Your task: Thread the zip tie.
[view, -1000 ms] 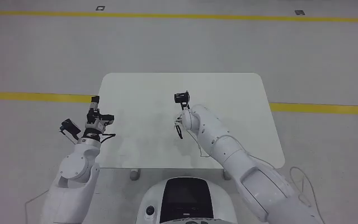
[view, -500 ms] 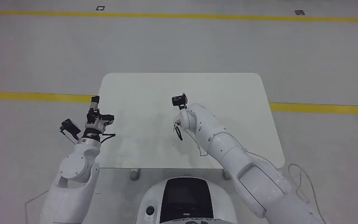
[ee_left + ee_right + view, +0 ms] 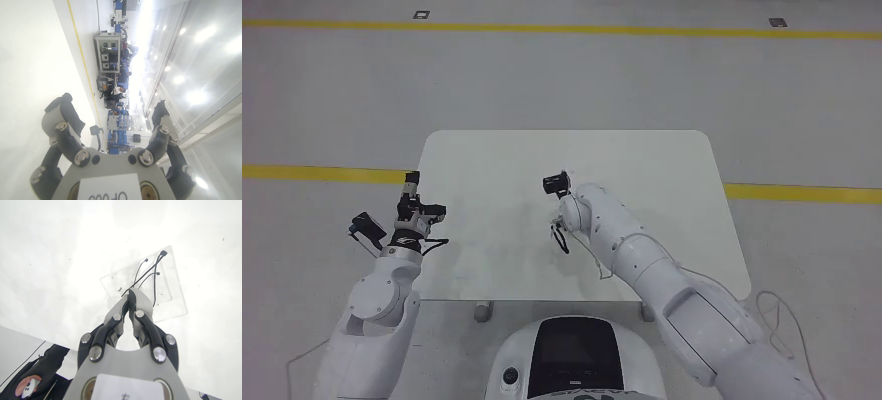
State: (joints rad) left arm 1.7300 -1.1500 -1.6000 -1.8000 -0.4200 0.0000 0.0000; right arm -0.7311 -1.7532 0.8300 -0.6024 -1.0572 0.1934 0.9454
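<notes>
- A large industrial lab or factory hall: pale glossy floor (image 3: pixel 342 90) marked with 2 yellow lines (image 3: pixel 542 28).
- Framed equipment rack (image 3: pixel 108 55), blue workbenches (image 3: pixel 114 136) and rows of ceiling lights (image 3: pixel 200 95) stand beyond.

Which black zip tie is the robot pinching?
None; the right gripper is shut but empty, and the zip ties all lie loose in the clear tray.

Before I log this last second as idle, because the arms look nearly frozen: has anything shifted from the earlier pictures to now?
The right arm swung its wrist slightly toward the robot's left over the table. The right gripper is still shut and empty, above the clear tray. The left gripper, open at the table's left edge, stayed put.
</notes>
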